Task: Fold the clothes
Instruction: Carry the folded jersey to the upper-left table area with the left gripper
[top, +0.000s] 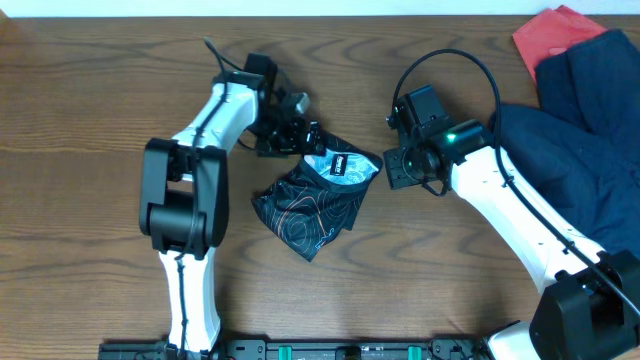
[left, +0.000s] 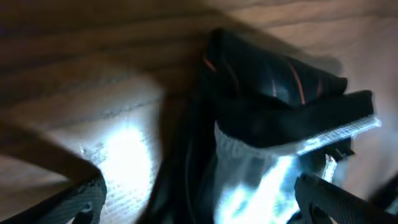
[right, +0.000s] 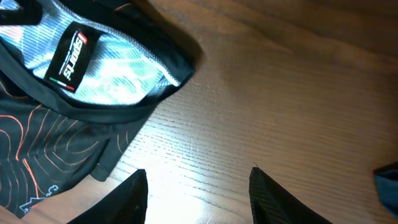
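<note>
Flanking one jersey (top: 310, 205): left arm (top: 213, 122), right arm (top: 503, 192).

Wooden table (top: 80, 120): jersey (top: 310, 210) at centre; navy pile (top: 580, 140) at right, overlapping red cloth (top: 545, 35), far right.

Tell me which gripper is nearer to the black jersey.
Left. The left gripper is open over the jersey's top edge; the right gripper is open over bare table beside it.

This looks like a robot lab bench. A left arm (top: 185, 200) and a right arm (top: 520, 210) rise from a rail (top: 330, 350) at the near edge of a wooden table (top: 80, 120). A navy pile (top: 580, 130) and a red cloth (top: 555, 30) are heaped far right.
</note>
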